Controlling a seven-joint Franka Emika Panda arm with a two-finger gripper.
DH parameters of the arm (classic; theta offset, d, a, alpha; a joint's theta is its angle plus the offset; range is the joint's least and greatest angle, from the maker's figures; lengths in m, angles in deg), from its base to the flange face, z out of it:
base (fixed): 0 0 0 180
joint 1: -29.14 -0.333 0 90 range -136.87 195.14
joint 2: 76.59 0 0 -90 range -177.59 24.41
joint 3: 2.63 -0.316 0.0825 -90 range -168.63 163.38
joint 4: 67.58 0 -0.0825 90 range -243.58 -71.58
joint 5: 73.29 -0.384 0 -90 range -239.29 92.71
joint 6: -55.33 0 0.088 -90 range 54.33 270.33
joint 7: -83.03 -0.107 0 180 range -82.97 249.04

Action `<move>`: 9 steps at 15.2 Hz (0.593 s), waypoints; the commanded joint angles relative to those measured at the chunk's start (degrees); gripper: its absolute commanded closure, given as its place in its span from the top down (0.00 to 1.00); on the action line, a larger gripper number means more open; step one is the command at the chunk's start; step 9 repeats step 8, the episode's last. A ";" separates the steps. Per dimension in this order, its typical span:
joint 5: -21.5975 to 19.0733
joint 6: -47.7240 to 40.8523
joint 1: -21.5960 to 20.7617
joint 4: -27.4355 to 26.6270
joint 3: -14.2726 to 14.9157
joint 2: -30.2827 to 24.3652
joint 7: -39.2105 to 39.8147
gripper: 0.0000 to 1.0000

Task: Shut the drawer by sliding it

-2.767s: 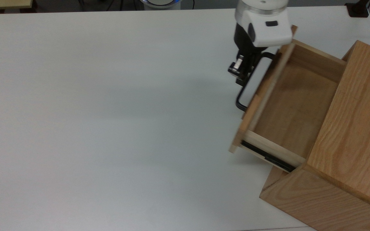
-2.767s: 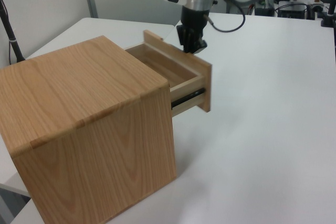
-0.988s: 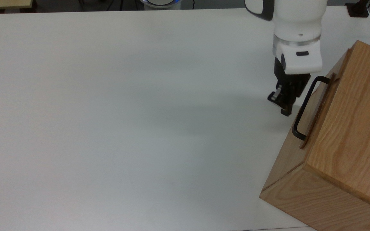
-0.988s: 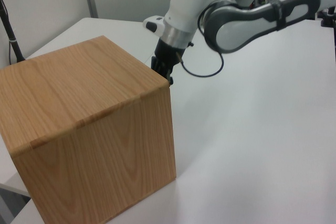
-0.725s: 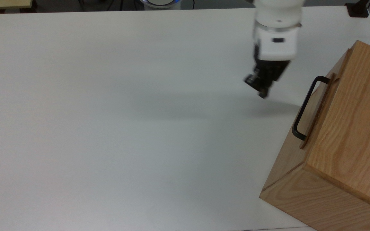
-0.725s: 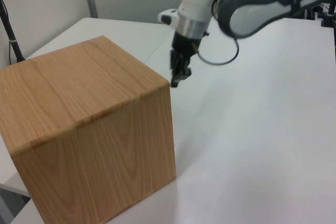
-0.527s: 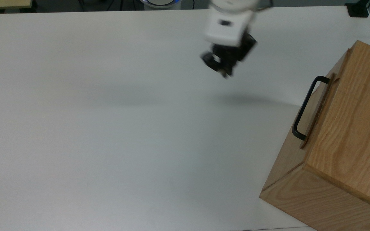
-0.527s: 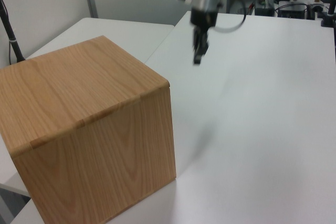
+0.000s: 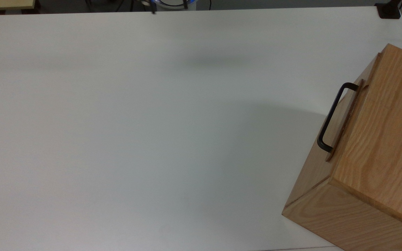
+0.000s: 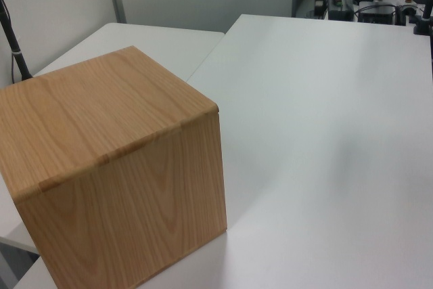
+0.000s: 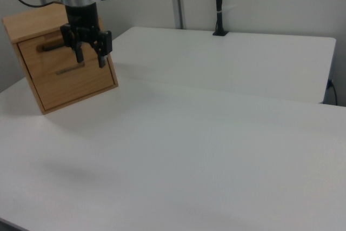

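Item: shallow light-wood drawer with flat front panel (image 9: 348,120) and black U-shaped metal bar handle (image 9: 330,116). You find it seated flush in the face of the large oak-grain cabinet box (image 9: 379,150), at the top view's right edge. No gap shows along the panel, so you can judge the slide complete.

Handling: expect a rigid, light wooden tray that moves only along its one sliding line. The panel is stiff and takes a flat push well. The bar is hard, smooth metal standing proud of the panel, and is your best hold should you need to pull; take it mid-span so the drawer does not rack sideways.

Contents: the drawer is shut, so you cannot tell what it holds.

Surroundings: the cabinet stands on a plain white bench (image 9: 152,132), set at an angle to its edges.

Hand: the black two-finger hand (image 11: 87,53) hangs in the air in the right view, pointing down, its fingers (image 11: 78,52) spread and pinching nothing.
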 commanded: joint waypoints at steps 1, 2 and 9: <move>3.18 -0.17 1.57 -2.75 -0.01 -2.41 -1.90 1.00; 4.41 0.00 1.57 -2.75 0.08 -2.32 -2.07 1.00; 5.12 0.18 2.80 -2.57 0.08 -1.53 -2.51 1.00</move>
